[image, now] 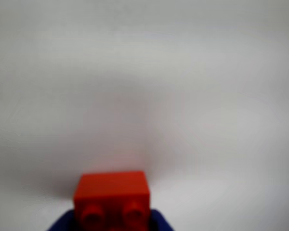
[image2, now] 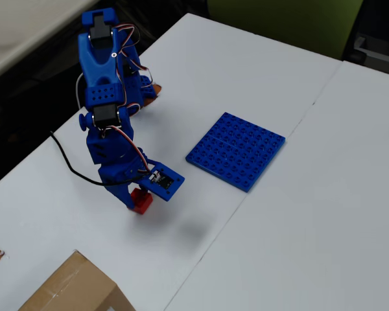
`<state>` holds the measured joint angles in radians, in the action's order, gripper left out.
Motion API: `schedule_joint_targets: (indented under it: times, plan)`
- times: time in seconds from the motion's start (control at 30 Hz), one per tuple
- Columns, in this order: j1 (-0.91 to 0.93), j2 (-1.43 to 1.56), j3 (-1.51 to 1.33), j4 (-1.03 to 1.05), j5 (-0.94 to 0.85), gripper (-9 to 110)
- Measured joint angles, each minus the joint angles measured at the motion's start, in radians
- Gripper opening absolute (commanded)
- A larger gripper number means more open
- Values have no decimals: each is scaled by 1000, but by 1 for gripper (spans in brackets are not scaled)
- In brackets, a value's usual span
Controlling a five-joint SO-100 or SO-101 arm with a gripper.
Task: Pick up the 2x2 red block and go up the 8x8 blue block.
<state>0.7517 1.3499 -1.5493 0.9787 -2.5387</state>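
Observation:
The 2x2 red block (image: 111, 197) sits at the bottom of the wrist view, studs toward the camera, between blue fingers (image: 62, 224). In the overhead view my gripper (image2: 139, 199) is shut on the red block (image2: 142, 203) and appears to hold it a little above the white table, with a faint shadow to its lower right. The 8x8 blue block (image2: 236, 150) lies flat on the table, up and to the right of the gripper, well apart from it. It is out of the wrist view.
A cardboard box (image2: 71, 288) stands at the bottom left. A seam (image2: 259, 175) between two white tables runs diagonally past the blue plate. The table's left edge (image2: 26, 162) drops off beside the arm's base, where a black cable (image2: 68, 162) trails.

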Motion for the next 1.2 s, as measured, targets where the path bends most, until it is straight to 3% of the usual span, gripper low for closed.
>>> schedule_joint_targets:
  times: [0.17,0.53,1.2]
  plan:
    - [-2,5,14,46,-29,0]
    - [-104,67,299,387,-72,0]
    - [-420,278,316,460,-181,1]
